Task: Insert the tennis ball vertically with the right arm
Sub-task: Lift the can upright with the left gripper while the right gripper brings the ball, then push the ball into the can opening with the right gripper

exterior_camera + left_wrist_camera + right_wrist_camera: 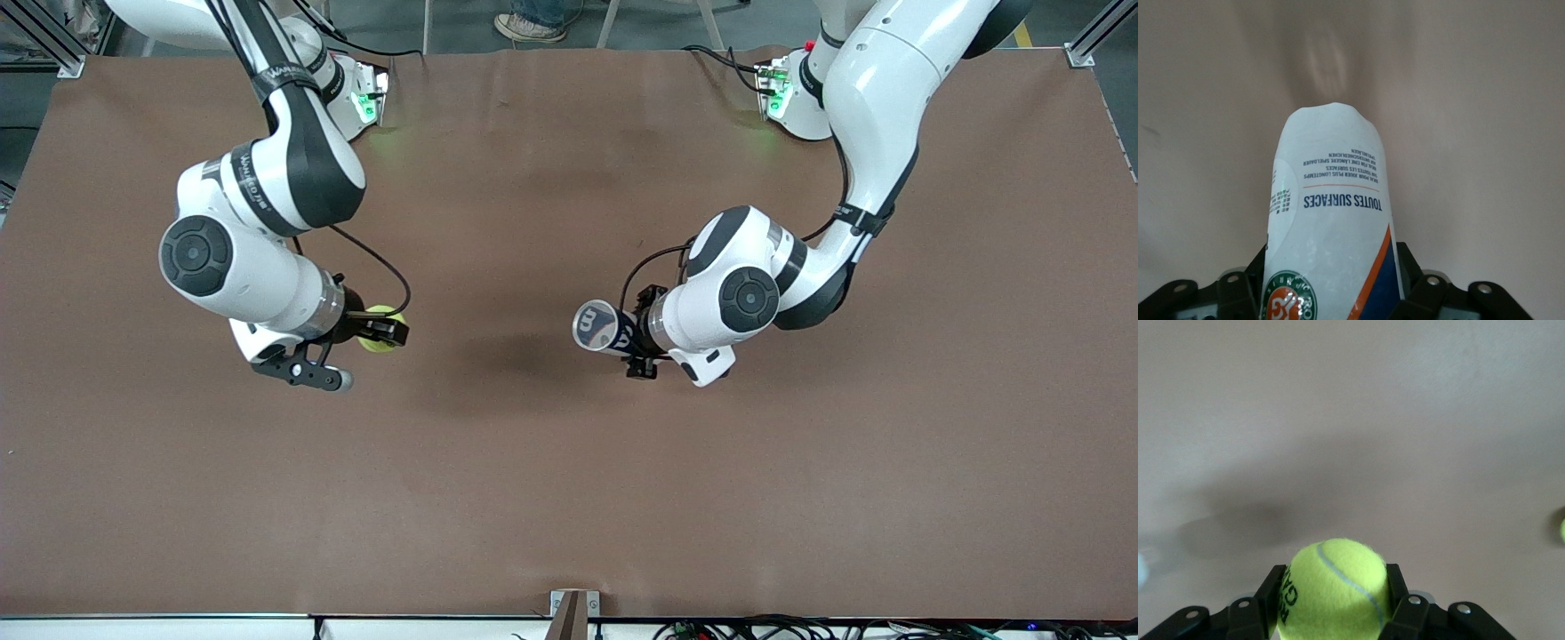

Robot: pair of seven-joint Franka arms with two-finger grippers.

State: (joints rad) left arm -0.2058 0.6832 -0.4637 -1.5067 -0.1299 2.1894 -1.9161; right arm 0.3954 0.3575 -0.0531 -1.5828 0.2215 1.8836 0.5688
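Observation:
My right gripper (384, 331) is shut on a yellow-green tennis ball (380, 327) and holds it above the table toward the right arm's end. The ball fills the space between the fingers in the right wrist view (1336, 590). My left gripper (637, 345) is shut on a white, blue and orange tennis ball tube (603, 327). It holds the tube tilted but roughly upright above the table's middle, round end facing up. The tube runs straight out from the left gripper in the left wrist view (1331, 220). A wide gap separates ball and tube.
The brown table cover (569, 498) spans the whole view. Both arm bases stand along the table's farthest edge. A metal bracket (573, 609) sits at the nearest edge. A small yellow-green patch (1562, 530) shows at the edge of the right wrist view; I cannot tell what it is.

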